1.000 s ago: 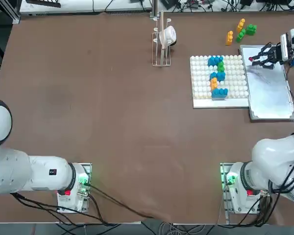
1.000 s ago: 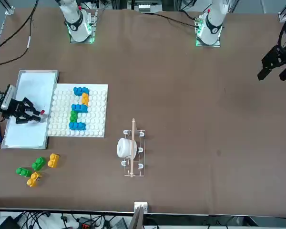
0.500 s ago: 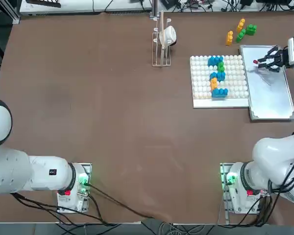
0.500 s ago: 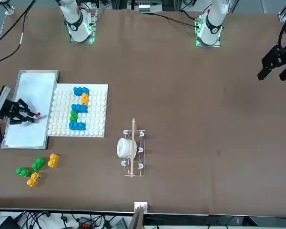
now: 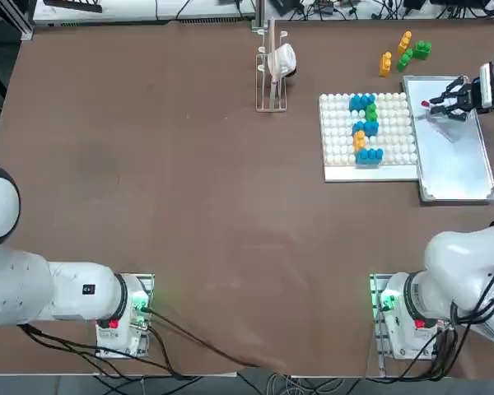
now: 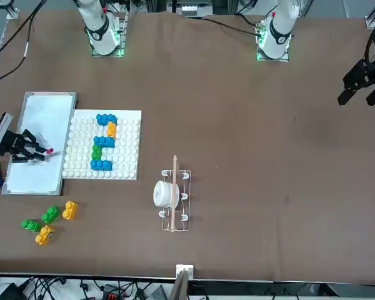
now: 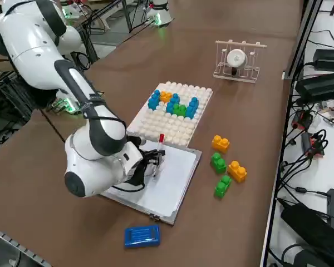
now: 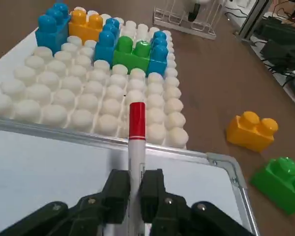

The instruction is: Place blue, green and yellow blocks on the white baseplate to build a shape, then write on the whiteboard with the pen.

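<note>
Two white boards are lying edge to edge on the brown table (image 5: 230,206): the framed whiteboard (image 5: 461,169), then the studded baseplate (image 5: 337,140). Over the whiteboard the right gripper (image 8: 136,189) is closing snugly on the pen (image 8: 137,160), red end showing. Five blocks, three blue (image 5: 369,156), one green (image 5: 371,113), one orange (image 5: 359,141), are forming a zigzag on the studs. Two green (image 7: 218,163) and two orange blocks (image 7: 237,171) are sitting loose near the boards.

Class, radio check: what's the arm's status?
Right gripper over whiteboard, shut on pen. Five blocks on baseplate. Nothing seen blocking.
</note>
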Tool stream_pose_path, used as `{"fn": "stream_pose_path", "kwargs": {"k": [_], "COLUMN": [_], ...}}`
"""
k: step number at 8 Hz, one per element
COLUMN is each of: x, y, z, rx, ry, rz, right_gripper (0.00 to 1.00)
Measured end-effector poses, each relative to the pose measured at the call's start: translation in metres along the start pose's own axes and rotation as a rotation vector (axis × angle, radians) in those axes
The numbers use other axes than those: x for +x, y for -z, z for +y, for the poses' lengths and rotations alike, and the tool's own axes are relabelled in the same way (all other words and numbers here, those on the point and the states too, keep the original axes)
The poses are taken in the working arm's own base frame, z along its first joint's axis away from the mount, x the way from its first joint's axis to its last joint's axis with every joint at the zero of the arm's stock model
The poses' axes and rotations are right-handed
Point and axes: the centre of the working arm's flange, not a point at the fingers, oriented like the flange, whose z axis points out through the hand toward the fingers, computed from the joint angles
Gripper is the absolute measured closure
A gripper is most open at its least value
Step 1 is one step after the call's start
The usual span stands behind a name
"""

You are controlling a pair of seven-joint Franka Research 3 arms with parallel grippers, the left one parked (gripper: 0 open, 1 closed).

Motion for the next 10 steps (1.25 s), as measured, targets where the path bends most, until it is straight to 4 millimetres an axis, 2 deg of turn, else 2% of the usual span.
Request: {"fn": "stream_pose_path", "kwargs": {"k": [3,5,8,10], "x": [0.015,0.026,0.035,0.035], "y": [-0.035,-0.051,-0.064,-0.060], "z": [0.027,0.042,0.053,0.056], "rx": [0.005,0.005,0.008,0.006], "ry": [0.037,0.056,0.070,0.076], "rz": [0.007,0.018,0.025,0.012], "right_gripper": [0.83,0.83,0.83,0.83]}}
